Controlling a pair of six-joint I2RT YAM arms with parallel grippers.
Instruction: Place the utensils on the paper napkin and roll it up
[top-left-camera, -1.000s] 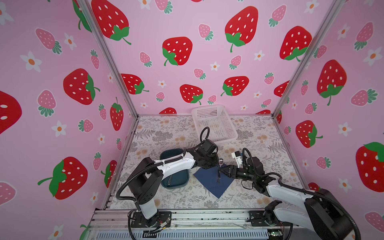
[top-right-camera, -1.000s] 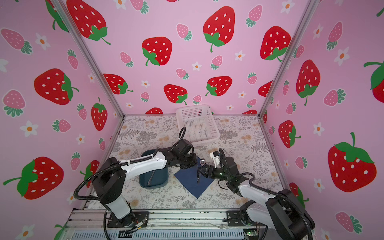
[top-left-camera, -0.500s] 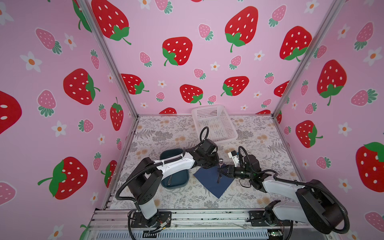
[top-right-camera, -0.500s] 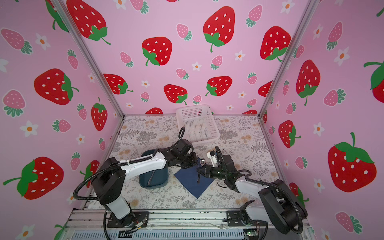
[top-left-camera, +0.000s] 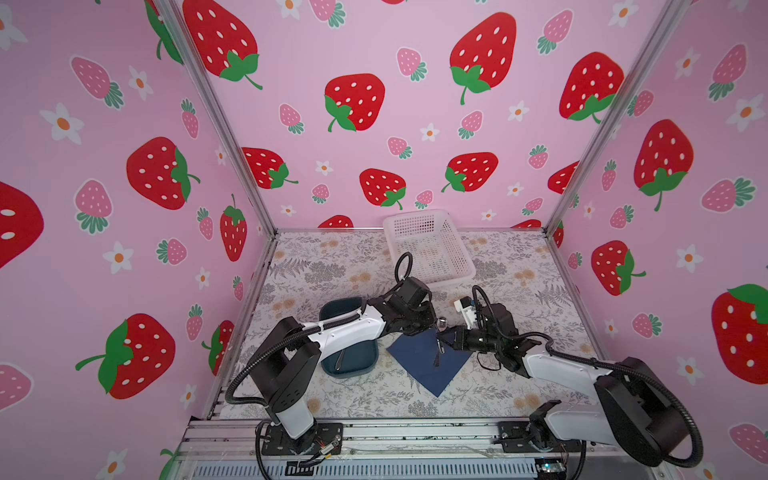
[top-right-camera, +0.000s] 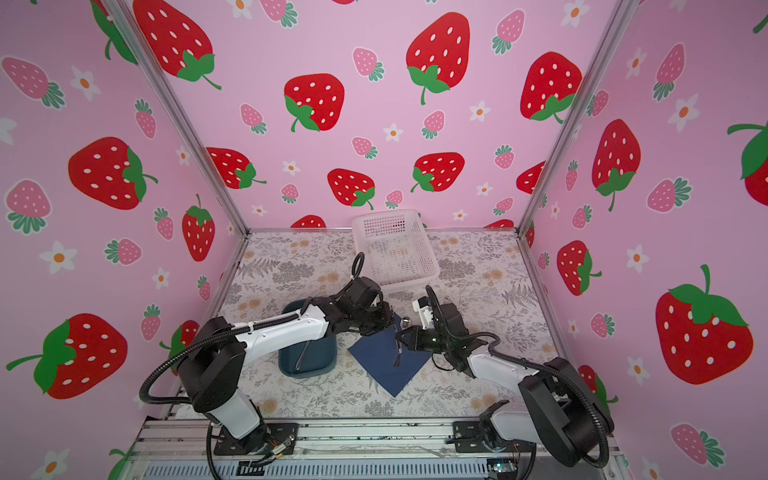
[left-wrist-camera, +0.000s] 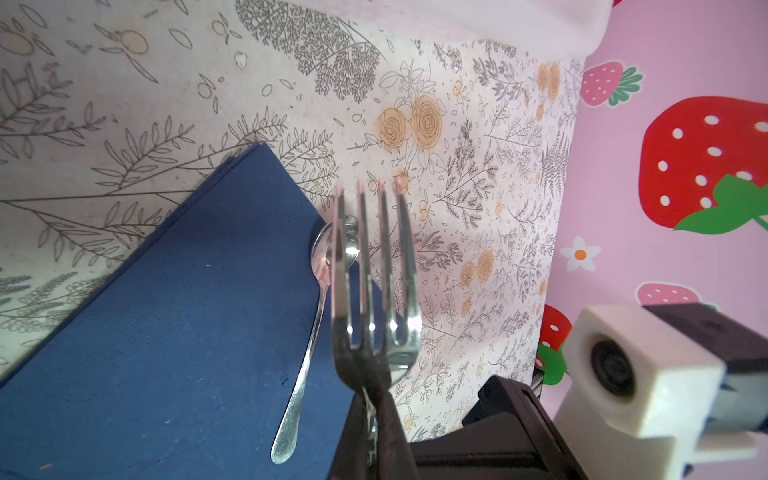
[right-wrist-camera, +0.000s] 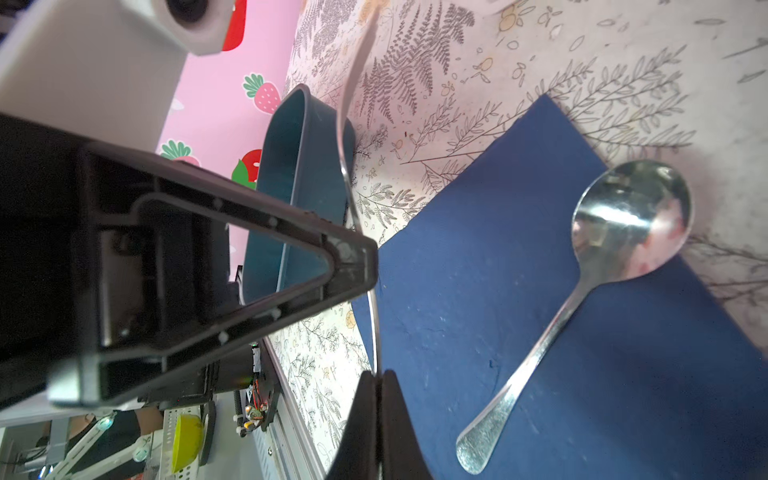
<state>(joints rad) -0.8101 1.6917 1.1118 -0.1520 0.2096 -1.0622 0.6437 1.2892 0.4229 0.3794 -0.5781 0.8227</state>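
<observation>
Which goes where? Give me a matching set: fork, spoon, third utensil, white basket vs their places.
1 fork
2 spoon
3 third utensil
4 white basket

a in the teal tray
b near the back wall
c lying on the paper napkin
d gripped by left gripper and right gripper

Pairs: 1-d, 2-c, 3-a, 4-b

Navy napkin (top-left-camera: 415, 362); teal tray (top-left-camera: 360, 356)

The paper napkin (top-left-camera: 428, 368) lies in the middle of the tabletop (top-left-camera: 332, 266), the tray (top-left-camera: 361, 359) just left of it, the basket (top-left-camera: 415, 226) behind. One utensil (top-right-camera: 302, 355) lies in the tray. The spoon (right-wrist-camera: 555, 332) lies on the napkin, bowl past its far edge; the fork (left-wrist-camera: 374, 365) is raised just beside it.
</observation>
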